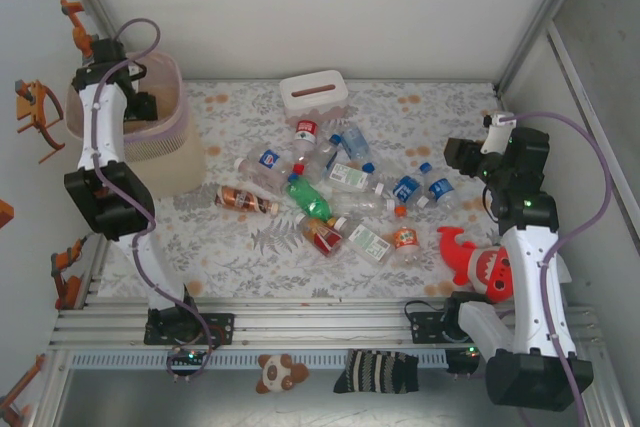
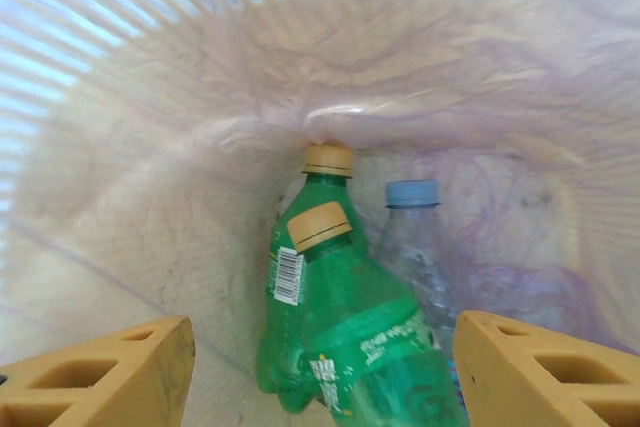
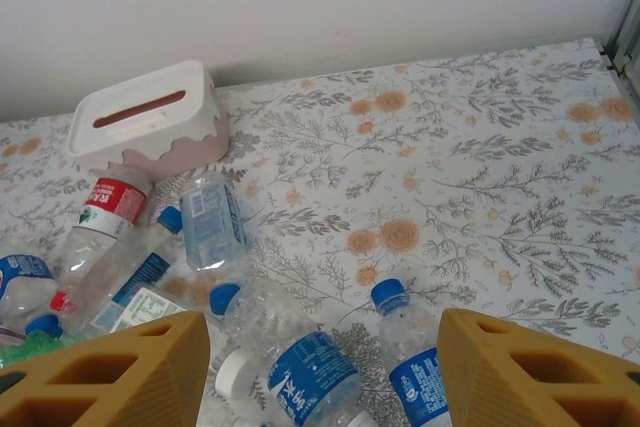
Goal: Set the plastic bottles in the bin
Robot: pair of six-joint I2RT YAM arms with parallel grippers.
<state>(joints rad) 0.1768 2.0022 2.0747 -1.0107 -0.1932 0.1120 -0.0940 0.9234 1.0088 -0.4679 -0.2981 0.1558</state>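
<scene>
The bin (image 1: 178,165) stands at the far left of the table. My left gripper (image 1: 145,105) hangs inside its mouth, open. In the left wrist view its fingers (image 2: 110,372) are spread wide over a blurred green bottle (image 2: 365,332), which touches neither finger. A second green bottle (image 2: 322,197) and a clear blue-capped bottle (image 2: 412,242) lie on the bin's floor. Several plastic bottles (image 1: 320,197) are heaped mid-table. My right gripper (image 1: 457,157) hovers open to the right of the heap, above two clear blue-labelled bottles (image 3: 300,372) (image 3: 418,377), holding nothing.
A white tissue box (image 1: 314,94) sits behind the heap of bottles. A red plush shark (image 1: 480,265) lies by the right arm's base. A teddy toy (image 1: 280,372) and a striped sock (image 1: 377,371) rest on the front rail. Walls close in the sides and back.
</scene>
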